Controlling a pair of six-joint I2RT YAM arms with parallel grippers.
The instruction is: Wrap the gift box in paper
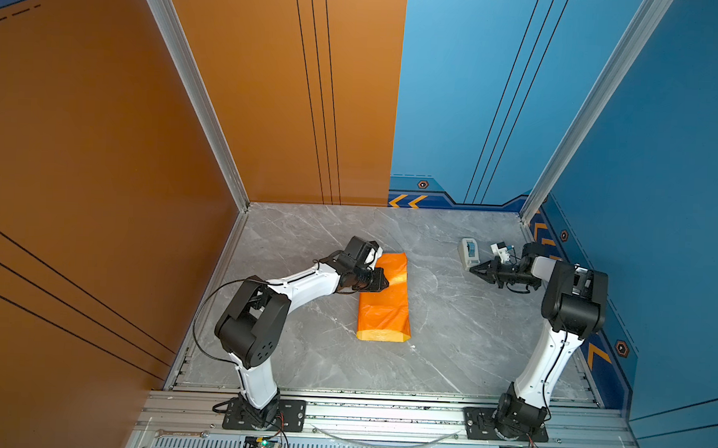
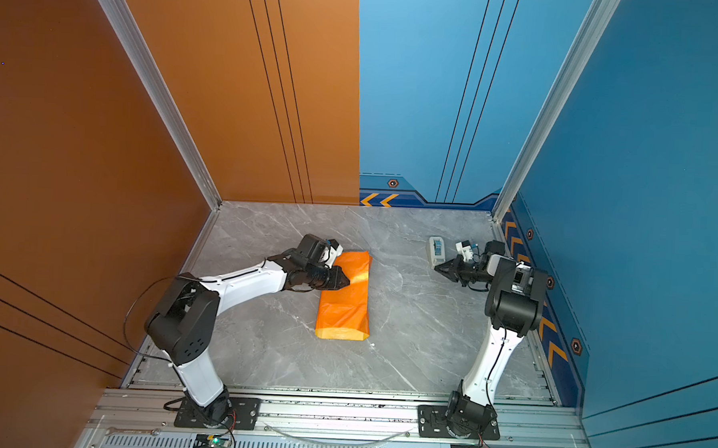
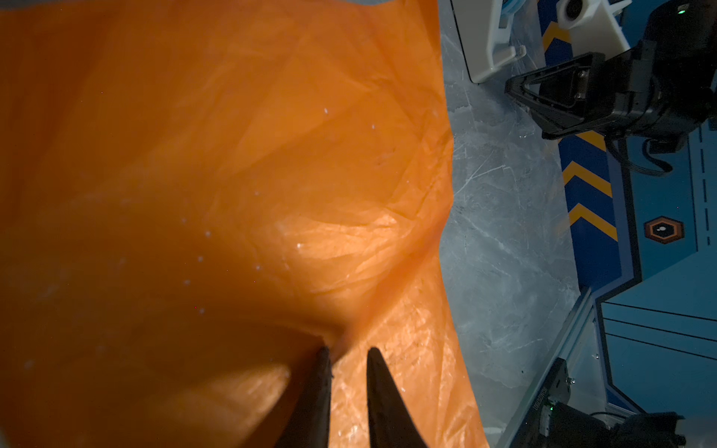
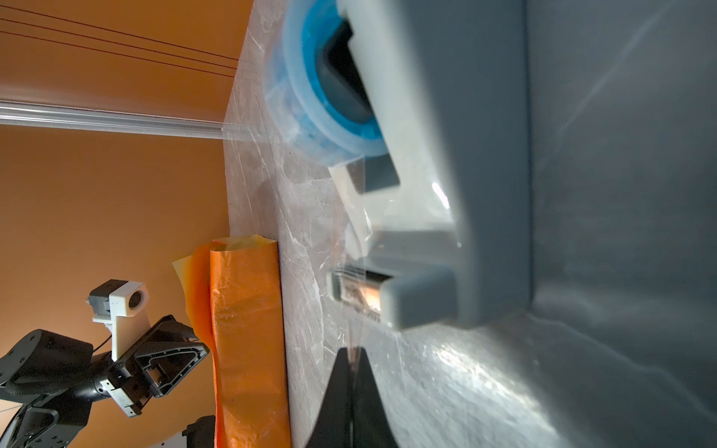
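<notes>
Left gripper (image 2: 344, 280) on the orange paper (image 2: 344, 303); right gripper (image 2: 438, 268) just beside the tape dispenser (image 2: 435, 250).

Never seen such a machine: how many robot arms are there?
2. The left arm reaches onto the paper mid-table; the right arm reaches the tape dispenser at far right. None seems hidden.

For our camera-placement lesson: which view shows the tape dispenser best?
Right wrist view: the tape dispenser fills it, blue roll and cutter visible. Both top views show it whole but tiny; left wrist catches one corner.

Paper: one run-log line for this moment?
paper: folded tube, orange out | left tool: slightly open, tips on paper | right tool: shut on tape at dispenser
</notes>
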